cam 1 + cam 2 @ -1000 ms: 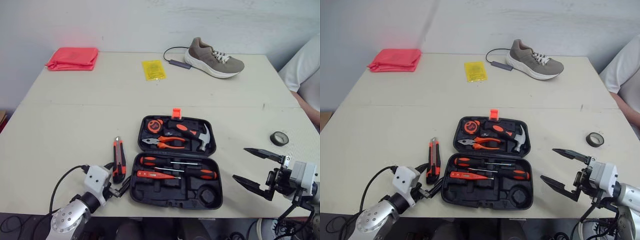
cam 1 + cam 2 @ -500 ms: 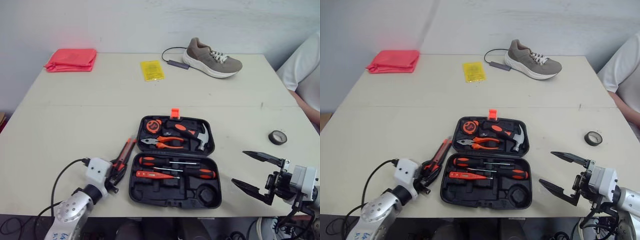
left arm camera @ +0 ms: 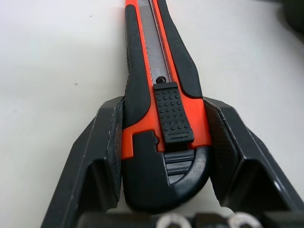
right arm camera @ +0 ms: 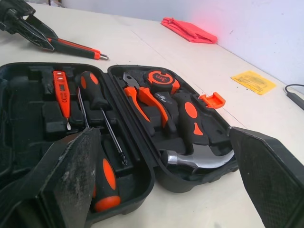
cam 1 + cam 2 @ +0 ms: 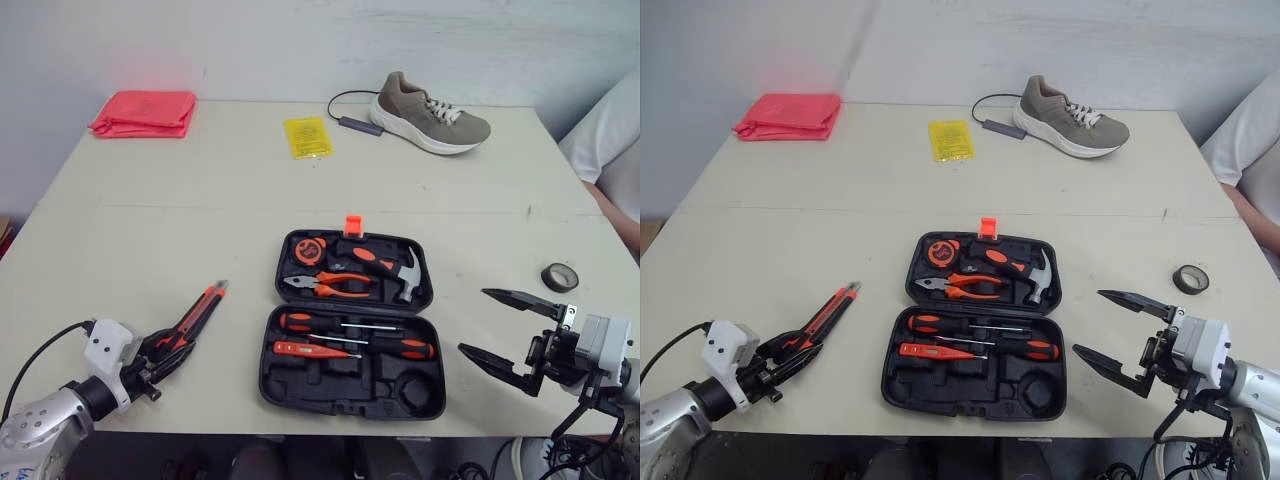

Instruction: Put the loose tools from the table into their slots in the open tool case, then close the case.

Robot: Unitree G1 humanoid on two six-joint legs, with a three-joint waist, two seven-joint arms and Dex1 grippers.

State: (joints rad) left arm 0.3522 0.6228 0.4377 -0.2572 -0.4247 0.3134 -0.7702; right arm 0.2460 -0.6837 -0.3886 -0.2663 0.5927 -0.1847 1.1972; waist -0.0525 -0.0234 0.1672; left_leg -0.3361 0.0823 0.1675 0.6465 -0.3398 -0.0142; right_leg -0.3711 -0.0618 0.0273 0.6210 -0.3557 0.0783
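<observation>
Utility knife (image 5: 196, 314): orange-black, ribbed black slider | left hand (image 5: 166, 349) clamped on it | right hand (image 5: 474, 320) spread apart

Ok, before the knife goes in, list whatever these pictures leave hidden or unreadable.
- Utility knife: in the left wrist view its tip is cut off by the picture's edge, and the left gripper covers both sides of its rear end.
- Tool case: in the right wrist view a finger of the right gripper hides some slots of the screwdriver half.
- Yellow packet: in the eye views its print is too small to read.
- Person: cut off by the right edge of the eye views.
</observation>
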